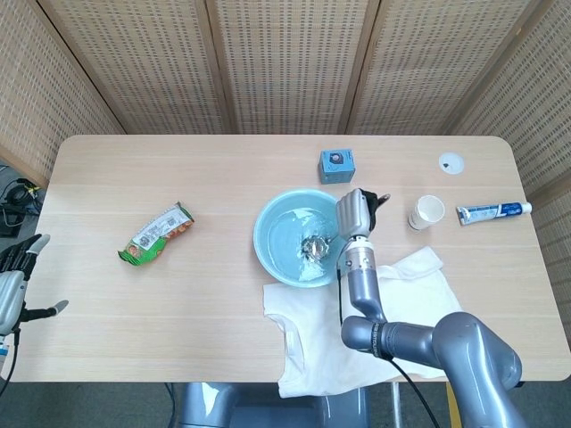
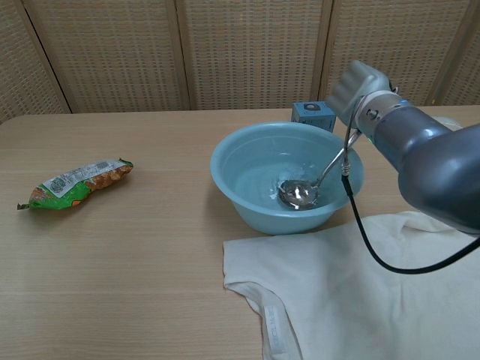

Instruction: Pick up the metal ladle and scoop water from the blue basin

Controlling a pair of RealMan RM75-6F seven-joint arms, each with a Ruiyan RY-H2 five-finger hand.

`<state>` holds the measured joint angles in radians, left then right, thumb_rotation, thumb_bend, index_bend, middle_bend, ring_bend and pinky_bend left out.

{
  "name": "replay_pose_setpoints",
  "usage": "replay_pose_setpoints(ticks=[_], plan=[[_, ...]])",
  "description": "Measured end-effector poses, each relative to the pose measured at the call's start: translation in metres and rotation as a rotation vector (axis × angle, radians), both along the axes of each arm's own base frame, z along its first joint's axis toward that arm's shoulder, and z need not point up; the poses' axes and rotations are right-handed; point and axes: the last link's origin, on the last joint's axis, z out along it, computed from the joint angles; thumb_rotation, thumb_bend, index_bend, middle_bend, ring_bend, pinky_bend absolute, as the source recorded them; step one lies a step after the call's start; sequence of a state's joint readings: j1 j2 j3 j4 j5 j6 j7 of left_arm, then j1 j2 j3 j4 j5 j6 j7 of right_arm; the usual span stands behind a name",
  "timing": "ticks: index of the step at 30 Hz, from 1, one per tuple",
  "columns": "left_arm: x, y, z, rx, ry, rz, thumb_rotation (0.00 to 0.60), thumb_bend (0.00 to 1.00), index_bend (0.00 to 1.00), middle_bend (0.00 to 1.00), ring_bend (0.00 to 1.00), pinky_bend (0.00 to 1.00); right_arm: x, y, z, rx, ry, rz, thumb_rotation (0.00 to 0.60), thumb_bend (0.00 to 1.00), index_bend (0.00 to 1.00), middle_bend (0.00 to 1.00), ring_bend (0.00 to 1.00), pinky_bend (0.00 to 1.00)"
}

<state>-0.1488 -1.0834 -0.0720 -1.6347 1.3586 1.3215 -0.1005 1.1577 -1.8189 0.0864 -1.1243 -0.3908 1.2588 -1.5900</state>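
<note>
The blue basin [image 1: 275, 259] [image 2: 247, 210] stands mid-table with rippling water in it. The metal ladle [image 1: 317, 247] [image 2: 298, 193] has its bowl down in the water near the basin's right side, its handle slanting up to the right. My right hand [image 1: 355, 212] [image 2: 357, 84] grips the handle's upper end above the basin's right rim. My left hand [image 1: 16, 283] hangs open off the table's left edge, far from the basin, and only the head view shows it.
A white cloth [image 1: 357, 330] [image 2: 375, 292] lies in front of the basin. A snack packet [image 1: 157, 234] [image 2: 75, 183] lies at the left. A small blue box [image 1: 337, 165] [image 2: 312, 114], a paper cup [image 1: 426, 212], a toothpaste tube [image 1: 493, 212] and a white lid [image 1: 451, 162] sit at the right.
</note>
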Motion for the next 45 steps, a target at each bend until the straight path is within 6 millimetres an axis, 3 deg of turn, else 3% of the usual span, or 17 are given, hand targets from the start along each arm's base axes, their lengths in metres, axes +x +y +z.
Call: replay_pose_setpoints(ticks=[7,14,19,30,45], plan=[[0.0,0.0,-0.001,-0.002,0.003,0.003,0.6,0.0,0.0,0.0,0.0,0.0,-0.001,0.004,-0.007,0.018,-0.024,-0.019,0.6,0.8,0.73,1.0,1.0,1.0],[0.001,0.0,-0.003,-0.006,0.004,0.001,0.6,0.0,0.0,0.0,0.0,0.0,0.003,0.003,-0.002,0.022,-0.181,-0.119,0.6,0.8,0.73,1.0,1.0,1.0],[0.002,-0.001,-0.003,-0.005,0.002,-0.003,0.6,0.0,0.0,0.0,0.0,0.0,0.009,0.0,0.016,0.025,-0.331,-0.208,0.6,0.8,0.73,1.0,1.0,1.0],[0.006,-0.002,-0.004,-0.009,-0.002,-0.019,0.6,0.0,0.0,0.0,0.0,0.0,0.017,-0.004,0.064,0.004,-0.486,-0.26,0.6,0.81,0.73,1.0,1.0,1.0],[0.007,-0.002,-0.007,-0.019,0.004,-0.019,0.6,0.0,0.0,0.0,0.0,0.0,0.025,-0.004,0.099,-0.014,-0.578,-0.317,0.6,0.8,0.73,1.0,1.0,1.0]])
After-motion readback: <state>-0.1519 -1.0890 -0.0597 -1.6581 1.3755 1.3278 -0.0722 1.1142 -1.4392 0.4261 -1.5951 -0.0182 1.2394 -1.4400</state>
